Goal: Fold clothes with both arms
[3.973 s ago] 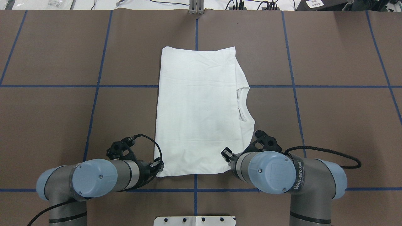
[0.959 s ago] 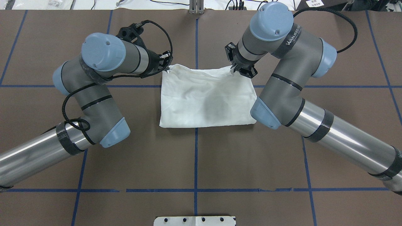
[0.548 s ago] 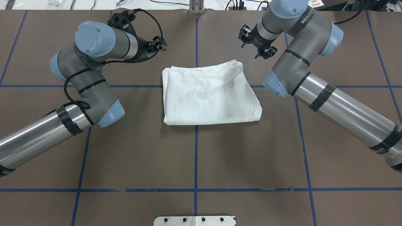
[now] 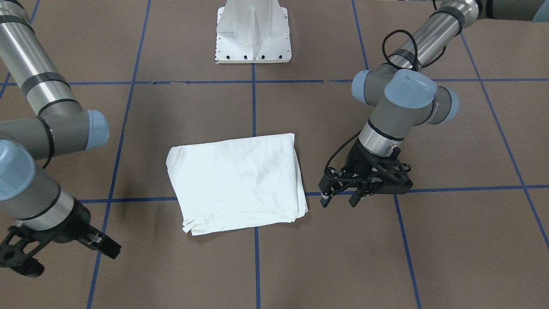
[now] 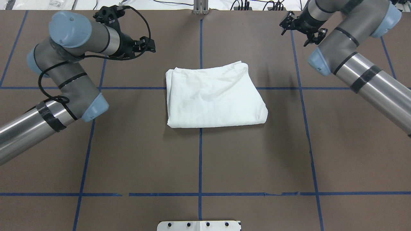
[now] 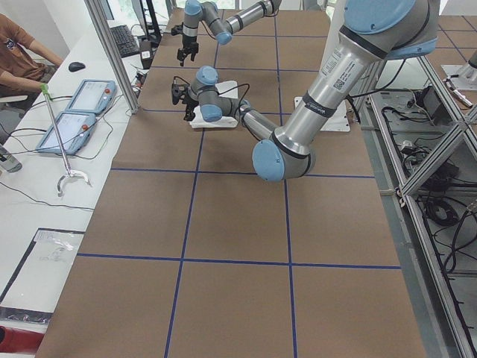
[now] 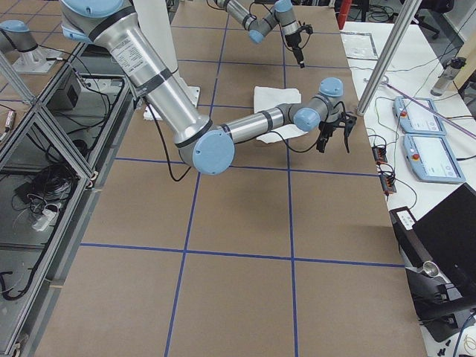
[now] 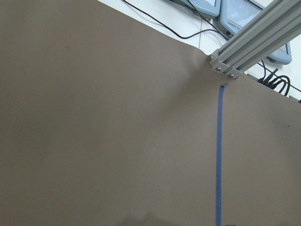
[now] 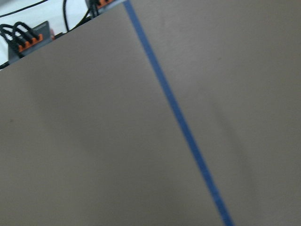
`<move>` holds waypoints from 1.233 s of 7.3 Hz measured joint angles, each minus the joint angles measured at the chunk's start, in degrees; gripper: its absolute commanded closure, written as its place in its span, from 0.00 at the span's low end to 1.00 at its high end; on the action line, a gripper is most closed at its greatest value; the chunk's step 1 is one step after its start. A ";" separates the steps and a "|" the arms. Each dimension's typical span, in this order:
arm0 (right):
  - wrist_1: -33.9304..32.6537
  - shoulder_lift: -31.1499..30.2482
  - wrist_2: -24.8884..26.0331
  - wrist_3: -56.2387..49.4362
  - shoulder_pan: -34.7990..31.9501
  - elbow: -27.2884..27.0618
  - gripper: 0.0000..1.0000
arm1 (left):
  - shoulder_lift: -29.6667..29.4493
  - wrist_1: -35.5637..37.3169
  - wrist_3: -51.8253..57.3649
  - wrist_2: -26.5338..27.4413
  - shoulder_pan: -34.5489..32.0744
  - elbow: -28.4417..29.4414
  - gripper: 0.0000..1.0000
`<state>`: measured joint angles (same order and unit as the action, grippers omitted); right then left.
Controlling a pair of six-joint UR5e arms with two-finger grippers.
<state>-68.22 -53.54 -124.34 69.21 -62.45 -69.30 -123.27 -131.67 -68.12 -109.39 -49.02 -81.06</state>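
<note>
The folded white T-shirt is laid flat at the middle of the counter. The fingers of the left gripper and the right gripper are held spread and empty, well apart from it.

Definitely looking like a robotics lab
Two robot arms are sitting at a brown counter gridded with blue tape, aluminium framing is standing along its edges, cables are trailing on the floor, control tablets are lying on a white side desk, and a person is sitting there near a keyboard.
</note>
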 measured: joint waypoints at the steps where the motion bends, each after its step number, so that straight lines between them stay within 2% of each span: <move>1: -0.18 -4.53 -3.71 -7.98 -3.74 -2.20 0.00 | 3.81 0.15 9.01 -1.97 -2.25 -2.55 0.12; 3: -0.46 -16.04 -7.42 -28.37 -10.69 -7.25 0.00 | 10.80 1.13 26.16 -7.58 -9.29 -5.35 0.01; 6: -1.07 -30.55 -8.09 -59.21 -19.35 -8.96 0.00 | 20.99 4.06 49.64 -17.31 -22.25 -5.93 0.00; 7: -2.89 -32.88 -8.80 -65.92 -21.79 -9.13 0.00 | 23.09 9.06 58.04 -19.60 -26.92 -6.18 0.00; 9: -9.44 -33.88 -10.54 -72.27 -24.29 -10.94 0.00 | 24.84 22.64 71.73 -21.32 -34.91 -8.22 0.00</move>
<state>-77.66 -87.42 -134.88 -3.05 -86.74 -80.24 -98.43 -109.03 3.61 -130.71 -83.92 -89.28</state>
